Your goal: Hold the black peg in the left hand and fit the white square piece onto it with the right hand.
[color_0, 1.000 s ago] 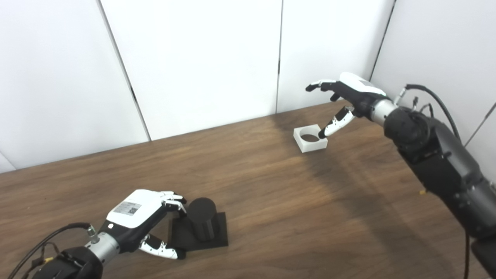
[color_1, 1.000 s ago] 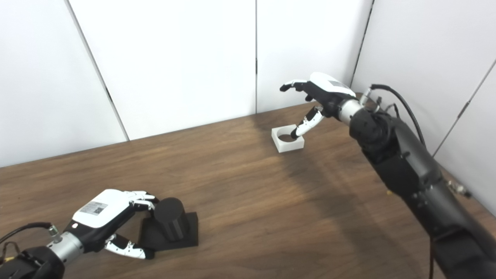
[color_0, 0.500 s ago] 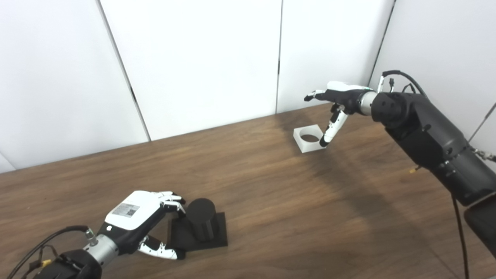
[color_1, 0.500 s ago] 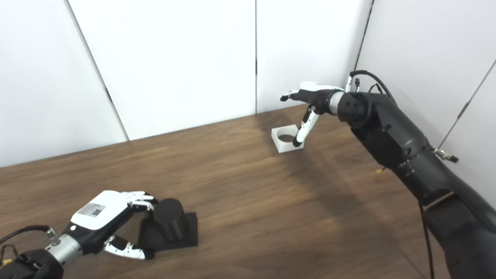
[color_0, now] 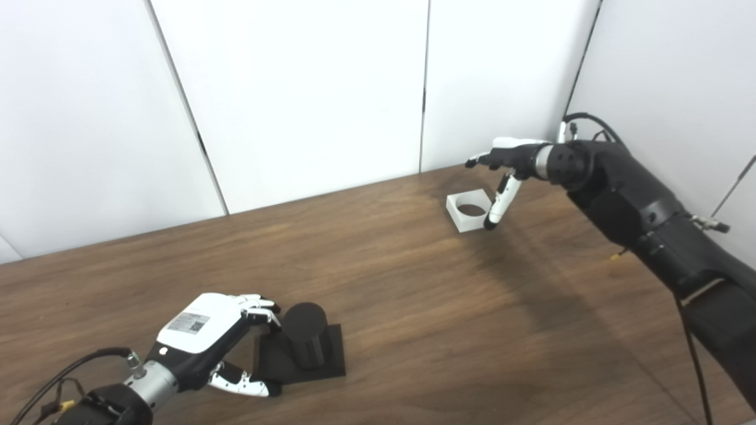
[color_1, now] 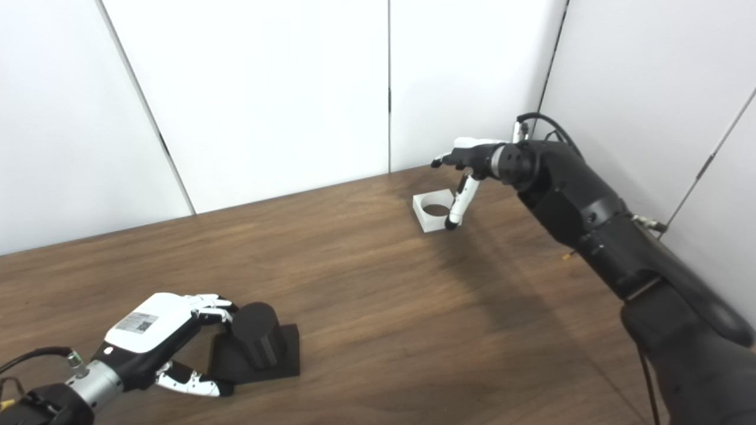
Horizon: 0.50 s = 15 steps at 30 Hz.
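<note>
1 black peg, upright cylinder on a flat black square base, sits on the counter at approx 7 o'clock in the frame. 1 white square piece w/ round hole lies flat at approx 3 o'clock, well apart from the peg, near the back wall.

2 robot hands. Left robot hand is at the peg's 9 o'clock side: fingers curled toward the peg top, thumb stretched along the base's near edge; spread around it, not clamped. Contact w/ peg — can't tell.

Right robot hand hovers over the white piece's 3 o'clock edge, fingers apart, holding nothing; thumb points down w/ its tip at the piece's near-right corner.

Right eye view shows more of the right arm's forearm; otherwise both views match.
</note>
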Each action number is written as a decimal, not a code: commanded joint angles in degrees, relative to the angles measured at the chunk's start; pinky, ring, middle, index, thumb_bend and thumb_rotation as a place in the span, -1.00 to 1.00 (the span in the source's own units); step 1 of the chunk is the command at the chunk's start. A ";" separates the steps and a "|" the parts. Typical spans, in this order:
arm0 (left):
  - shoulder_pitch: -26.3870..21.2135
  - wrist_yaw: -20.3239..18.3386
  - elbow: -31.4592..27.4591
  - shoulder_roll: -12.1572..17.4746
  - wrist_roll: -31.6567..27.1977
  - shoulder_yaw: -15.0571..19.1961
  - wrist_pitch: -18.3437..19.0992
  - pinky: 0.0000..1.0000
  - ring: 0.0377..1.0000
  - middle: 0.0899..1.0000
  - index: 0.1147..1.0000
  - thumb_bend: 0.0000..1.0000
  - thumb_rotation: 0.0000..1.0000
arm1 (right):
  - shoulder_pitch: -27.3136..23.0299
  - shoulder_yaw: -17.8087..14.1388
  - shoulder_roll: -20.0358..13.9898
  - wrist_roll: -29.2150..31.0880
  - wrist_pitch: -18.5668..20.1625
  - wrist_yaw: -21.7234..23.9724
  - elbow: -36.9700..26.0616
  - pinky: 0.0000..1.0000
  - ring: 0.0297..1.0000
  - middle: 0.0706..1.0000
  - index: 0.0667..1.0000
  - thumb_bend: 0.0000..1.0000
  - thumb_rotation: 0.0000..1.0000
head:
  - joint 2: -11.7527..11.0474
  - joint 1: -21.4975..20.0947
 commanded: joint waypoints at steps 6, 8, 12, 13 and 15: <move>3.34 -6.58 -0.30 2.35 2.86 -2.40 1.22 0.69 0.75 0.64 -0.16 0.05 -0.88 | -3.12 -0.34 0.48 -1.52 -0.03 -1.89 1.51 0.50 0.87 0.97 0.87 0.82 -0.66 | 0.54 0.42; 3.29 -6.88 -0.45 2.42 3.05 -2.59 1.42 0.69 0.75 0.65 -0.16 0.05 -0.88 | -2.96 -0.23 0.96 -1.83 -0.07 -2.23 2.30 0.48 0.86 0.97 0.87 0.80 -0.68 | 0.54 0.42; 3.54 -6.86 -0.82 2.56 3.10 -2.51 1.60 0.69 0.75 0.64 -0.16 0.05 -0.88 | -2.23 -0.59 1.71 -1.51 0.19 -3.09 3.06 0.53 0.87 0.96 0.85 0.74 -0.75 | 0.89 1.06; 3.59 -7.17 -1.08 2.65 2.99 -2.45 1.89 0.69 0.76 0.64 -0.16 0.05 -0.88 | -1.94 -0.93 1.97 -1.04 0.26 -3.36 3.06 0.54 0.88 0.97 0.85 0.73 -0.74 | 1.11 1.14; 3.66 -7.36 -1.35 2.81 2.73 -2.32 2.05 0.69 0.76 0.64 -0.16 0.05 -0.88 | -1.34 -1.30 2.40 -0.53 0.01 -4.05 3.29 0.56 0.90 0.97 0.85 0.72 -0.68 | 1.19 1.17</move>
